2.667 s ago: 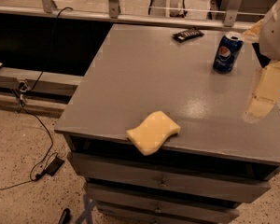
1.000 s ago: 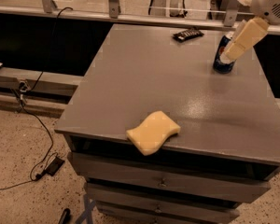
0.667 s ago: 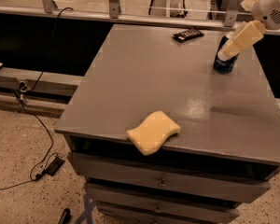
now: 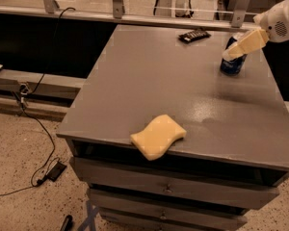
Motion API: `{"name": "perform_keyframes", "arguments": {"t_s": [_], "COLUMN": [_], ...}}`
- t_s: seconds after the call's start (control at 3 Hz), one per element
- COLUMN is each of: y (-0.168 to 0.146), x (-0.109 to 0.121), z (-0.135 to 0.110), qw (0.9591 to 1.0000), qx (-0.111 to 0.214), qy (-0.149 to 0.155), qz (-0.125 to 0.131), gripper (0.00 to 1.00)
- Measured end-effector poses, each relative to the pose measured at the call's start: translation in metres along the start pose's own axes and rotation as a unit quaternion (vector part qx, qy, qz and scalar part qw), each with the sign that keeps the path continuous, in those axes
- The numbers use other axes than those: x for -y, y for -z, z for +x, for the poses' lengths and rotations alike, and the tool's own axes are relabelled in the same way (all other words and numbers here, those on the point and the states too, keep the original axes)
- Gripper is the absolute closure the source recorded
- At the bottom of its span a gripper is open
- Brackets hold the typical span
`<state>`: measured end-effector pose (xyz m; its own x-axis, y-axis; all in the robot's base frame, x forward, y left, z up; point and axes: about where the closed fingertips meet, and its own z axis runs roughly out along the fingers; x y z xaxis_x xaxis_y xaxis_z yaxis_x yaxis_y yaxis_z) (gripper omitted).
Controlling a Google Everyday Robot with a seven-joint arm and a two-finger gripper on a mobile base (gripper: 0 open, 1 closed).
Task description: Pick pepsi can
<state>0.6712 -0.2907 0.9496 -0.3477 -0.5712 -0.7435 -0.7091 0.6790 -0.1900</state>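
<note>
The pepsi can [image 4: 232, 64], dark blue with a silver top, stands upright at the far right of the grey table [image 4: 159, 81]. My gripper [image 4: 232, 52] reaches in from the upper right, its cream fingers [image 4: 244, 43] lying across the upper part of the can and hiding it. Only the can's lower body shows below the fingers. The white arm body [image 4: 279, 23] is at the top right corner.
A flat dark snack wrapper [image 4: 194, 34] lies at the far edge of the table, left of the can. A yellow sponge [image 4: 158, 135] sits at the front edge. Drawers are under the tabletop. Cables [image 4: 36, 124] lie on the floor at left.
The gripper has lowered from the right side of the table and swung back over the can, its fingers now lying across the can's top. The can, sponge and wrapper have not moved.
</note>
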Motion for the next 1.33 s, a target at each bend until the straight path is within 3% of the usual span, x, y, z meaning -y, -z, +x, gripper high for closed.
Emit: {"name": "perform_keyframes", "arguments": {"t_s": [0.33,0.67,1.33], "y": [-0.014,-0.026,-0.033], "x": [0.020,0.032,0.029], "z": [0.016,0.027,0.028], "qw": [0.9989,0.9968,0.9968], "qx": [0.015,0.034,0.033], "qy": [-0.045,-0.073,-0.073], "qz": [0.008,0.004,-0.002], "gripper": [0.00,0.19,0.65]}}
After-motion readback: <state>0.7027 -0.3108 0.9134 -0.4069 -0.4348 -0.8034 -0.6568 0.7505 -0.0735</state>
